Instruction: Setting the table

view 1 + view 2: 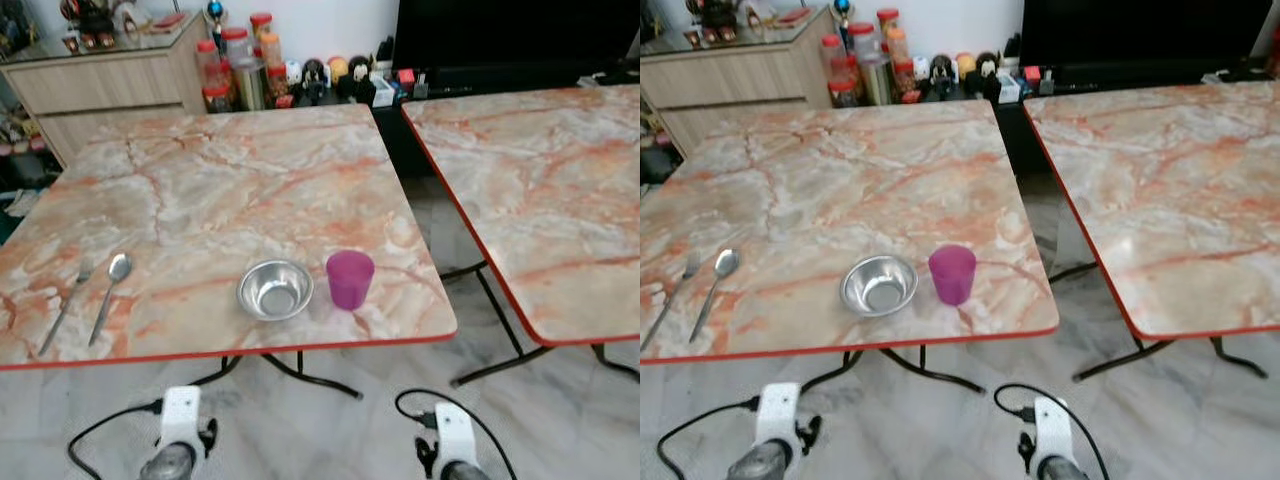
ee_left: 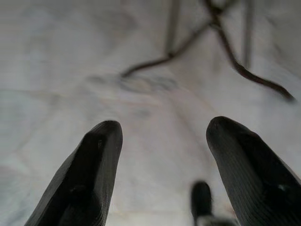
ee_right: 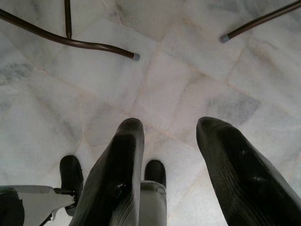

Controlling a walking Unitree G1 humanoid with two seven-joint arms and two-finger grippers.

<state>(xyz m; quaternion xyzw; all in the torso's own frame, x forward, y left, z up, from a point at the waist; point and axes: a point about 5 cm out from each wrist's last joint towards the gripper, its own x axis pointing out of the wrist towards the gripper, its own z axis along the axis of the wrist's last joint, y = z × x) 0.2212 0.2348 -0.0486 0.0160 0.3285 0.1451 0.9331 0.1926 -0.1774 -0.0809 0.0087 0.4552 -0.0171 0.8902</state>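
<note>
Left gripper (image 2: 162, 141): hangs low over the pale marble floor (image 3: 188, 84), black fingers (image 2: 89, 179) spread wide, holding and touching nothing.
Right gripper (image 3: 169, 141): also down over the floor, fingers parted with a clear gap, empty; dark table legs (image 3: 84, 44) cross the tiles beyond it.
Near table (image 1: 230, 190): marble-patterned top with a red rim, its front edge just ahead of both arms.
Steel bowl (image 1: 275, 289): upright, close to the front edge, right of centre.
Purple cup (image 1: 350, 278): upright, just beside the bowl on its right, not touching, near the front right corner.
Spoon (image 1: 109, 295): at the front left, bowl end pointing away from the robot, handle slanting towards the front edge.
Fork (image 1: 66, 308): just left of the spoon, roughly parallel, tines away.
Open room: most of the tabletop behind the items is bare.
Second table (image 1: 540, 190): to the right, separated by a floor gap.
</note>
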